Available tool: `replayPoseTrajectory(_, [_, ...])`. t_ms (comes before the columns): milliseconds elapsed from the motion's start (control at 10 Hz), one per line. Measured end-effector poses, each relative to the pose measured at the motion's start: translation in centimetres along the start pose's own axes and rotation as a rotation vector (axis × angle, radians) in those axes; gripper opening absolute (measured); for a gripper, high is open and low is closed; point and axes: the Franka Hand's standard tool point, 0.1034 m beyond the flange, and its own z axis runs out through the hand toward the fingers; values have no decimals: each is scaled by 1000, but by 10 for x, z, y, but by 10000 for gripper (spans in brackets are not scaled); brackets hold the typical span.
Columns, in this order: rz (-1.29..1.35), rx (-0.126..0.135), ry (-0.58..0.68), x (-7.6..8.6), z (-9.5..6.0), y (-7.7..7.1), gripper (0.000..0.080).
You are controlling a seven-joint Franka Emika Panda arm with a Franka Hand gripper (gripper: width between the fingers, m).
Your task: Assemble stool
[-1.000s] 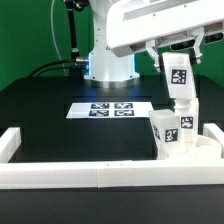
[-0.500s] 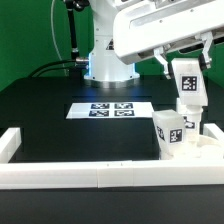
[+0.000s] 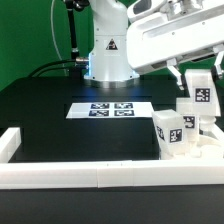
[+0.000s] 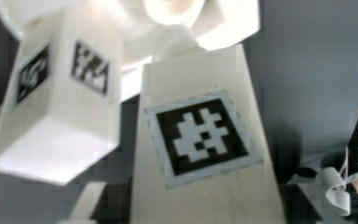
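White legs point(image 3: 172, 133) with black-and-white square tags point(image 4: 201, 135)

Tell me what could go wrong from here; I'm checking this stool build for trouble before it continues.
1. The held leg hangs beside a leg standing on the seat. Coming down off line, it could knock that one over.
2. The seat lies in the corner against the white rail, so there is little room to correct.
3. The fingers hold the leg by its top, so a knock could tilt it.
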Motion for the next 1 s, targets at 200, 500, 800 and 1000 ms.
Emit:
replayPoseTrajectory(200, [2,-3,-13,-9,8,-2,325])
replayPoseTrajectory(500, [7,-10,-39,-22,20,-3,325])
replayPoseTrajectory(800, [-3,-19,-57,-20,21,2,325])
replayPoseTrajectory(1000, [-6,-23,-55,-19,22,6,325])
